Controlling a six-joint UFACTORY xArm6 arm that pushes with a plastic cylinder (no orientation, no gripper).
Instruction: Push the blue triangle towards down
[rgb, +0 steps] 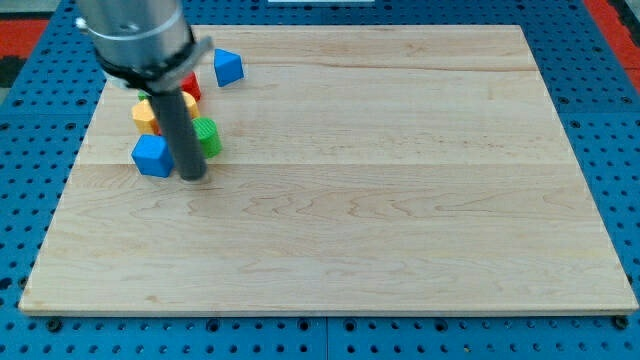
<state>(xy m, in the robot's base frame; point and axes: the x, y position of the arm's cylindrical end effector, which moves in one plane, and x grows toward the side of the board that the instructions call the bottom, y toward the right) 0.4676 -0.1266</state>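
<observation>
The blue triangle lies near the board's top left, apart from the other blocks. My tip rests on the board well below and to the left of it. The tip stands just right of a blue cube and just below a green block. The rod and arm body hide part of the cluster behind them.
A red block, a yellow block and an orange block sit in the cluster at the view's upper left, partly hidden by the arm. The wooden board lies on a blue pegboard.
</observation>
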